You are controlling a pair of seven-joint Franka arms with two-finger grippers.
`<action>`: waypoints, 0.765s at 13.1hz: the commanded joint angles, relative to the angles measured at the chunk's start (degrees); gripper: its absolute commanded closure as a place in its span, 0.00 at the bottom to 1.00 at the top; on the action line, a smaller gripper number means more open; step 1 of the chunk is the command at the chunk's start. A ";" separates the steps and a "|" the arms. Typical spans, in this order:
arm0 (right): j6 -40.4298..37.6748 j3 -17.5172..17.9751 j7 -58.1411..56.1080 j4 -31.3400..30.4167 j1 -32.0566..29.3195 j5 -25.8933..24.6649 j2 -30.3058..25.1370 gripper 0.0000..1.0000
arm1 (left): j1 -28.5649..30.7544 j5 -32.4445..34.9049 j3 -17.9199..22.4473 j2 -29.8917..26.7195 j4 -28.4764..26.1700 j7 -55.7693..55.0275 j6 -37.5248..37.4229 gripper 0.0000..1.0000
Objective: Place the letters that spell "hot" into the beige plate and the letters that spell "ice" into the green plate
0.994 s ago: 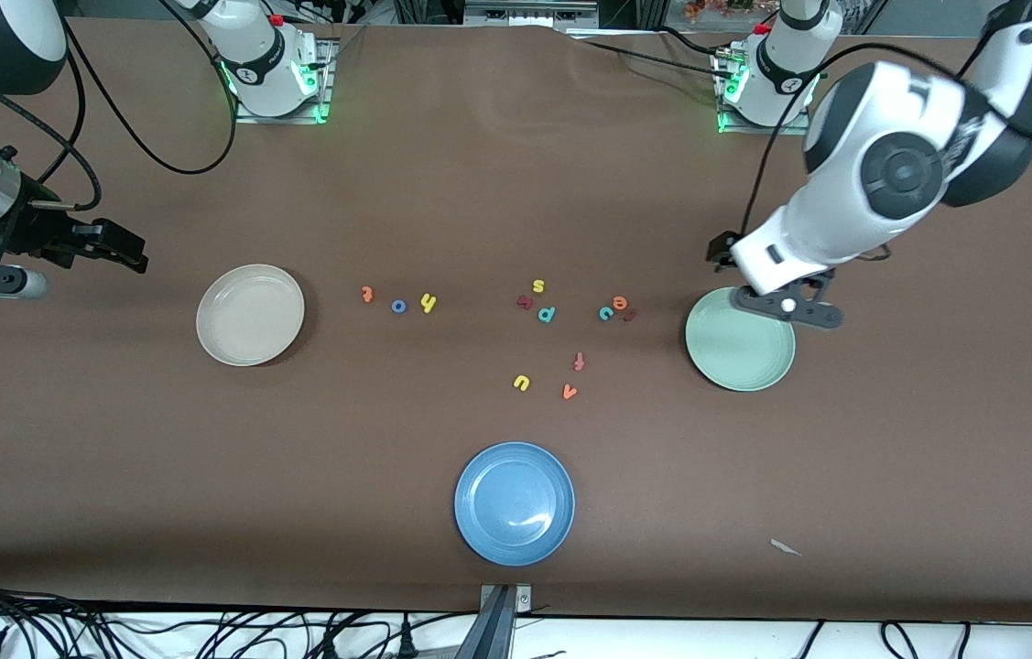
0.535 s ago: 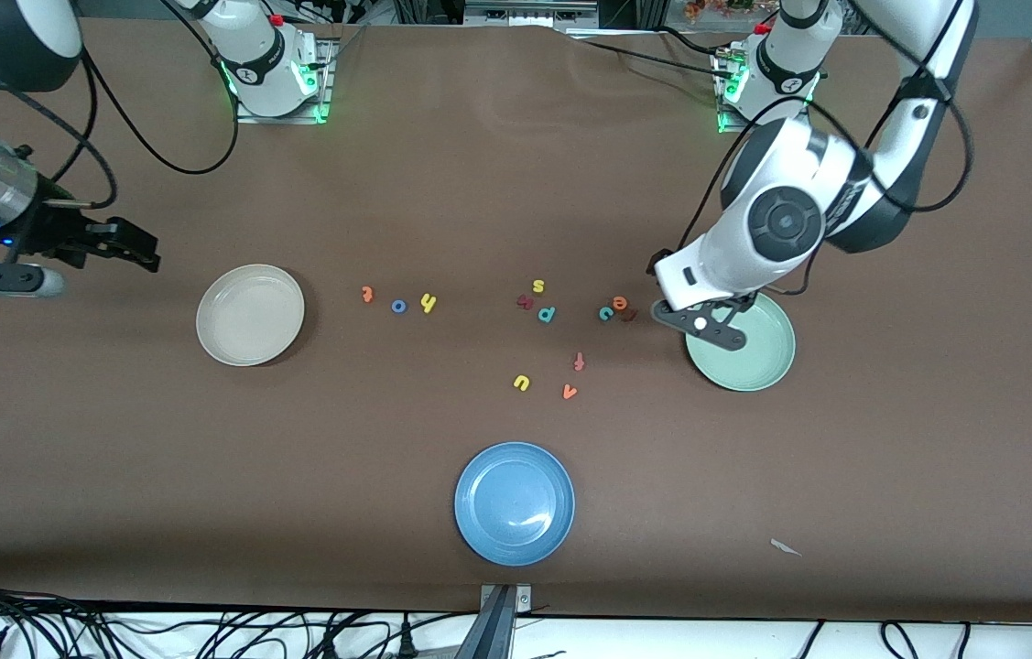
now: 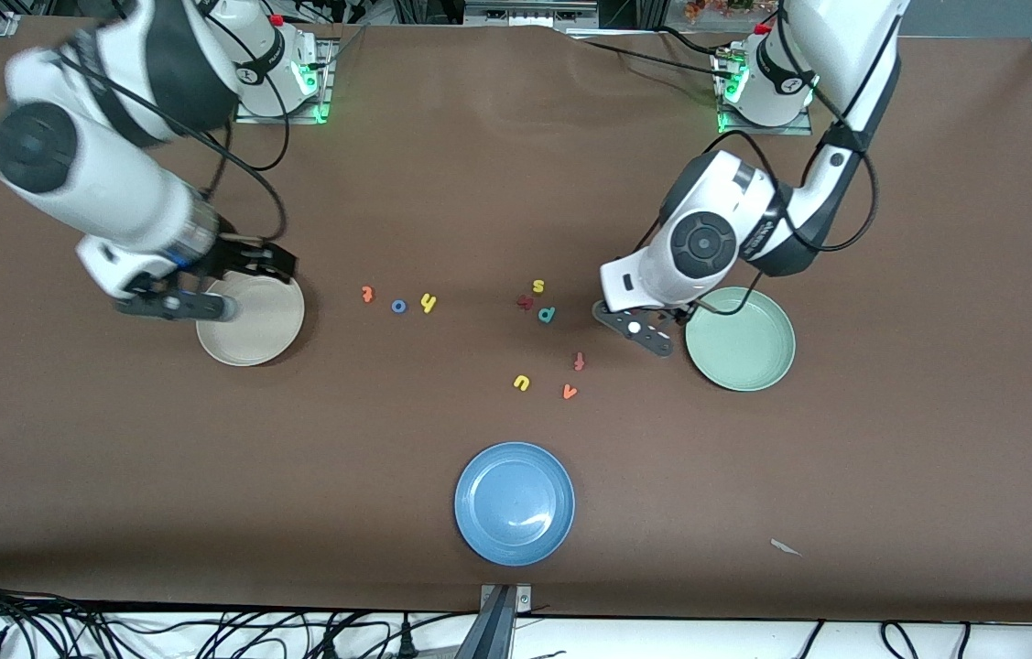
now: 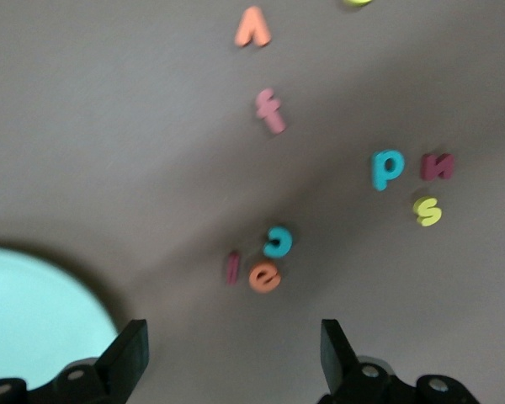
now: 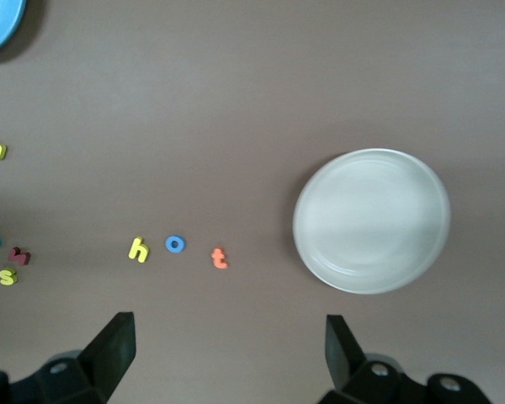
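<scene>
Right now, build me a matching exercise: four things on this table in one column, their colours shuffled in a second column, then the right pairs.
Things:
1. letter h
2. letter o
3. letter t
4. plate beside the left gripper

Colours:
A. orange
B. pale green
C. yellow
D. blue

Pairs: 1-C, 2-D, 3-A, 4-B

I see the brown table (image 3: 442,183) bearing scattered foam letters (image 3: 548,314) between the beige plate (image 3: 252,328) and green plate (image 3: 744,352), with the blue plate (image 3: 515,503) nearer the camera.
</scene>
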 commanded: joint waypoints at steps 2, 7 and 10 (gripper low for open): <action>6.47 0.12 0.28 -6.03 2.54 -0.94 3.53 0.00 | -1.05 -0.26 0.48 2.89 -0.17 10.42 5.79 0.16; 18.59 0.12 0.19 -15.09 5.18 -2.08 7.48 0.06 | -2.71 -0.18 0.22 3.87 -9.21 13.25 19.57 0.15; 23.09 0.12 -1.55 -17.91 5.27 -2.79 9.94 0.35 | -3.34 1.48 0.21 5.53 -10.02 13.25 21.36 0.19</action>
